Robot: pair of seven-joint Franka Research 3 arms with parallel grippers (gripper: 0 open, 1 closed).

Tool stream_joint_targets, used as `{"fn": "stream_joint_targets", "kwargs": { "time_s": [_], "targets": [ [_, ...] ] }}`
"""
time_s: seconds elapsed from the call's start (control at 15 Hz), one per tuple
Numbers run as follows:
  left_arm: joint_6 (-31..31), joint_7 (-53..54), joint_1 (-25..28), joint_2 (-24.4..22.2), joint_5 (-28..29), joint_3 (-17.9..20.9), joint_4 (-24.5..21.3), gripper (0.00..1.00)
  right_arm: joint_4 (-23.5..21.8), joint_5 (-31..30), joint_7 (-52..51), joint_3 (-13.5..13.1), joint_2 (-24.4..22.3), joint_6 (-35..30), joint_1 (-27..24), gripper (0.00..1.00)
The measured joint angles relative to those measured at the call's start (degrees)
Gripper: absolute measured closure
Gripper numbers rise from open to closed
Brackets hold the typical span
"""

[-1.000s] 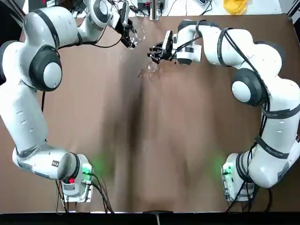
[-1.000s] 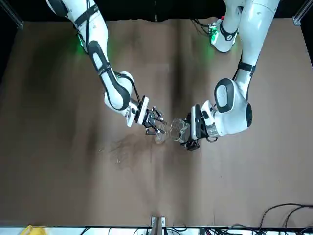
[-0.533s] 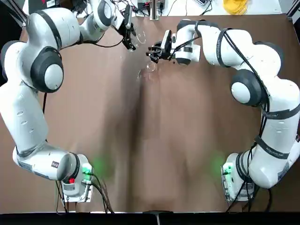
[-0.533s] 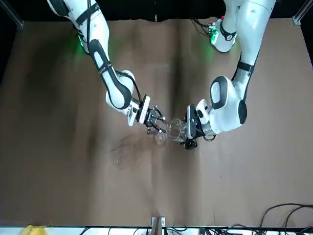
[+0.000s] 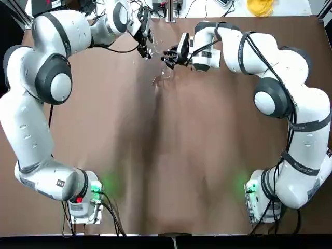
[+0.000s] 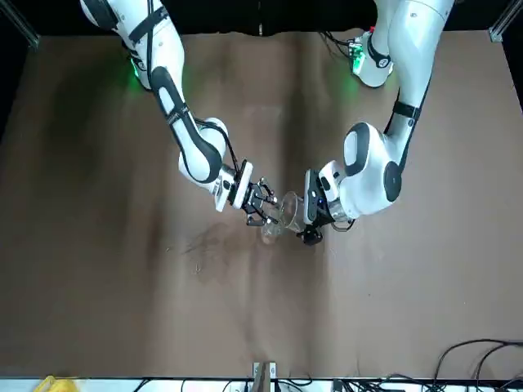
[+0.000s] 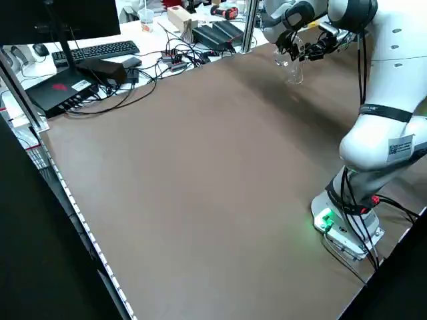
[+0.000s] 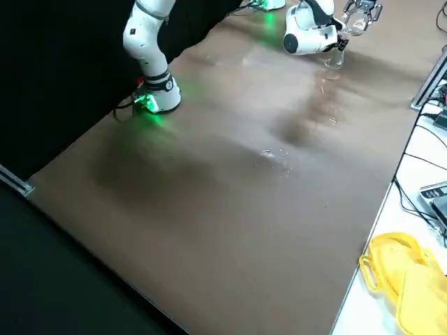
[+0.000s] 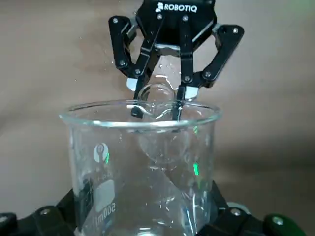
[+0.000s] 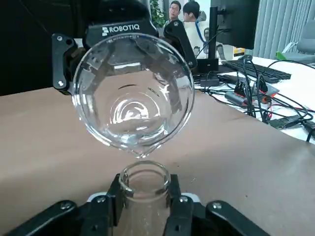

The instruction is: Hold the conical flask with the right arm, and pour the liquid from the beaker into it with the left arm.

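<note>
Right wrist view: you have the conical flask (image 10: pixel 143 216) by its narrow glass neck, pinched between the black fingers of the right gripper (image 10: pixel 146 201) above the smooth brown table (image 10: pixel 256 177). The beaker (image 10: pixel 179 115), clear, thin-walled and cylindrical, tips its wide round mouth toward the flask, its small pouring lip just above the flask's ring-shaped opening; whether glass touches glass, you cannot tell.

In the left wrist view, your left gripper (image 9: pixel 146 204) clasps the beaker's straight sides from both flanks. White printing on the wall, a pale label patch among it, reads "500ml" in mirror image, and bright reflections streak the lower glass.

From overhead, your white, rounded left arm (image 5: pixel 57 31) and right arm (image 5: pixel 228 52), banded in dark grey, bring the two vessels together near the table's far edge. Glossy wet droplets (image 8: pixel 267 152) dot the brown surface in the right side view, with a soft-looking yellow item (image 8: pixel 401 269) on the white worktop beyond. Two people, one (image 10: pixel 173 11) beside the other (image 10: pixel 192 27), appear behind the black monitor and cables.
</note>
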Motion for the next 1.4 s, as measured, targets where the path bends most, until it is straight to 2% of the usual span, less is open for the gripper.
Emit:
{"fn": "stream_joint_targets", "kwargs": {
  "time_s": [0.47, 1.13, 1.4],
  "targets": [
    [0.0, -0.4, -0.3, 0.0, 4.1, 0.0, 0.0, 0.02, 0.2, 0.1, 0.0, 0.0, 0.3, 0.3, 0.1, 0.61],
    [0.0, -6.3, -1.1, 0.0, 4.6, 0.1, 0.0, 0.02, 0.4, 0.2, 0.0, -0.1, 0.3, 0.4, 0.2, 0.61],
    [0.0, -11.0, -1.2, -0.2, 9.1, -0.1, 0.4, 0.02, 0.4, 0.2, 0.0, -0.1, 0.5, 0.5, 0.4, 0.61]
  ]
}}
